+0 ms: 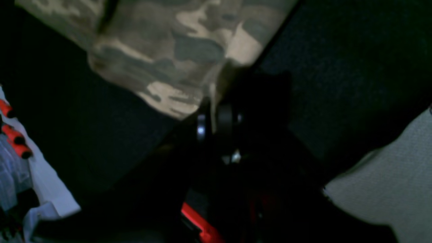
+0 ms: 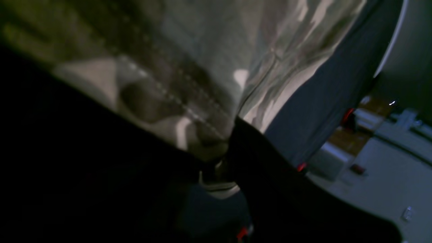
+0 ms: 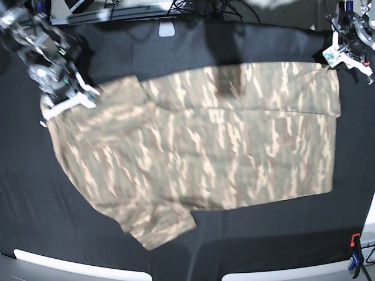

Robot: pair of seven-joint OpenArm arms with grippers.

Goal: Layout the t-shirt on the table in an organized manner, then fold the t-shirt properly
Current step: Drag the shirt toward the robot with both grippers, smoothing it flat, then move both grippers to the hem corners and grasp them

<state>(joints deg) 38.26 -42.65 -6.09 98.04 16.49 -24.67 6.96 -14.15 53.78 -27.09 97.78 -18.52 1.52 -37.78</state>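
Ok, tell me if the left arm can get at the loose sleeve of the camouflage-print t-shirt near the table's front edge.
Probably not right away. The left gripper sits at the far corner of the camouflage-print t-shirt, apparently pinching fabric. The bare black cloth table leaves the path open, but that sleeve lies diagonally opposite.

No readable text, labels, brands or numbers anywhere.
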